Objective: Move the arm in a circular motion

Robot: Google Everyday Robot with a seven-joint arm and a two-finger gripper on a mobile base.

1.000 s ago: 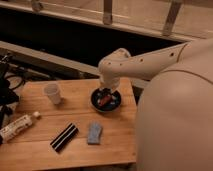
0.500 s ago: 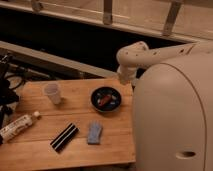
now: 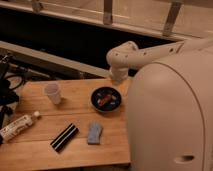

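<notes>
The arm (image 3: pixel 150 52) is a thick cream-white tube that reaches from the large rounded body (image 3: pixel 170 115) on the right toward the left. It bends at a bulbous elbow (image 3: pixel 122 54). Below the elbow a short segment points down to the gripper (image 3: pixel 119 77), which sits at the far edge of the wooden table (image 3: pixel 35 152), just behind and right of a dark bowl (image 3: pixel 106 98). The gripper is above the table and touches nothing that I can see.
On the table are a white cup (image 3: pixel 52 92), a bottle lying on its side (image 3: pixel 17 127), a black bar (image 3: pixel 64 136) and a blue-grey sponge (image 3: pixel 93 132). Dark equipment (image 3: pixel 6 92) stands at the left. A railing (image 3: pixel 107 12) runs along the back.
The elbow has swung right and upward, away from above the bowl, then eased a little back to the left. The things on the table have not moved.
</notes>
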